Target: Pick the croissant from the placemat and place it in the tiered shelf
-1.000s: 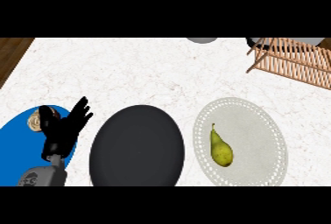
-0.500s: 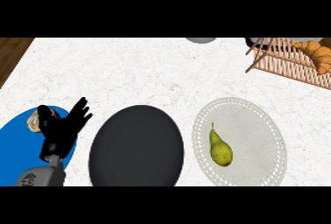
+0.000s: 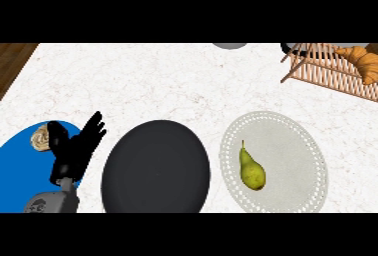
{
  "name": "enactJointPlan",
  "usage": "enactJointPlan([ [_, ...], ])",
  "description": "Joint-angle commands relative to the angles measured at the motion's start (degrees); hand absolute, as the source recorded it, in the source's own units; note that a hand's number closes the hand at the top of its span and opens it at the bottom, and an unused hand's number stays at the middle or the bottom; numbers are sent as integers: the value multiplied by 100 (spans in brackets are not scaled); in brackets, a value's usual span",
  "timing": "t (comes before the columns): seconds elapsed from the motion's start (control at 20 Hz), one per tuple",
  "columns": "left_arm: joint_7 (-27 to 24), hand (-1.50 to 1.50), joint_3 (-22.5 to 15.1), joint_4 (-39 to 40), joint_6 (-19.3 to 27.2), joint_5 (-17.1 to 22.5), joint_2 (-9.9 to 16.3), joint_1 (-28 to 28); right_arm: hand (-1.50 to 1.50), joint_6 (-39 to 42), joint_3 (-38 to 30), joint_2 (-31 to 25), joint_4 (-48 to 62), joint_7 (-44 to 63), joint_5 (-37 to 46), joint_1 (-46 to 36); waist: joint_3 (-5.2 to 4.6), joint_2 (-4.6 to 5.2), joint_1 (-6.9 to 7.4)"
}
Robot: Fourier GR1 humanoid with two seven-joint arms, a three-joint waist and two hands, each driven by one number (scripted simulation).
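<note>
Head view: left hand (image 3: 74, 145) is resting just left of the black plate (image 3: 155, 167), fingers straight and spread upward, holding nothing, grey forearm entering from the lower edge. Croissant (image 3: 360, 61) is lying in the wooden tiered shelf (image 3: 325, 75), far up-right of the black plate. Pear (image 3: 251, 170) is sitting on the white placemat (image 3: 295, 145), right of the black plate. Blue plate (image 3: 22, 160) is sitting behind the hand on the marble worktop (image 3: 162, 80).

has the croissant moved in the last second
Yes. The croissant was out of view a second ago; now it lies on the wooden tiered shelf at top right.
</note>
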Motion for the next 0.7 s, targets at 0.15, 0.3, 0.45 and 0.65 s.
enactJointPlan([
  [0.15,162,0,156,144,-136,150,139,-21,-150,-146,-571,-778,112,210,-475,457,-4,8,-99],
  [0.3,-127,0,34,79,-117,14,50,205,-150,-163,-867,-847,290,42,-725,931,11,30,-73],
  [0.45,18,0,-12,-26,22,-53,-13,268,-150,509,-876,-1251,245,241,-769,1083,6,-4,-101],
  [0.65,54,0,41,53,-74,60,-1,203,-150,852,-1051,-1278,274,-37,-944,1530,11,10,-107],
])
